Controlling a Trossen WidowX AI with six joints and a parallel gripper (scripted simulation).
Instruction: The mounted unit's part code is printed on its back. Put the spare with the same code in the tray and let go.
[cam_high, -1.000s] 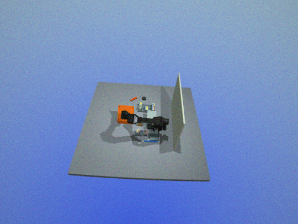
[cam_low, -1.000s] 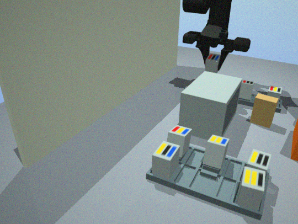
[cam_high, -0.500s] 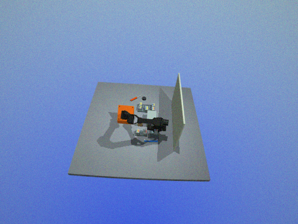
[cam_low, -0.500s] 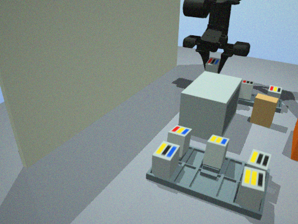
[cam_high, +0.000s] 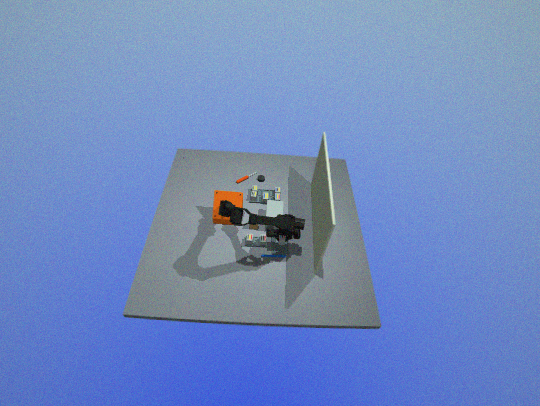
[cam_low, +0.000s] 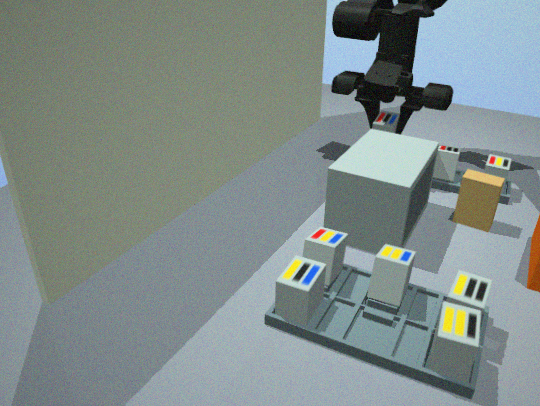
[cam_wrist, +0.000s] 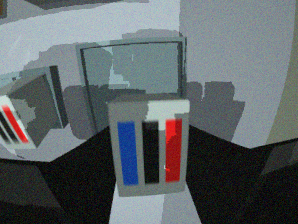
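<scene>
My gripper (cam_low: 386, 127) (cam_wrist: 145, 126) is shut on a grey spare (cam_low: 385, 120) (cam_wrist: 144, 192) whose top bears red, black and blue bars. In the wrist view the square grey tray (cam_wrist: 132, 44) lies beyond and below the spare, which hides its near part; whether they touch I cannot tell. Another spare with red and black bars (cam_wrist: 35, 97) (cam_low: 446, 166) stands in the far rack (cam_low: 442, 185). A red-yellow-black one (cam_low: 499, 162) stands there too. The front rack (cam_low: 370, 355) holds several spares. I cannot make out the mounted unit or its back code.
A large pale grey box (cam_low: 372, 197) (cam_high: 275, 207) stands between the racks. A tan block (cam_low: 477, 202) (cam_high: 254, 227) is beside it. A tall panel (cam_high: 322, 195) (cam_low: 165, 125) stands along one side. A blue bar (cam_high: 273, 256), a screwdriver (cam_high: 242, 179) and a black disc (cam_high: 261, 178) lie around.
</scene>
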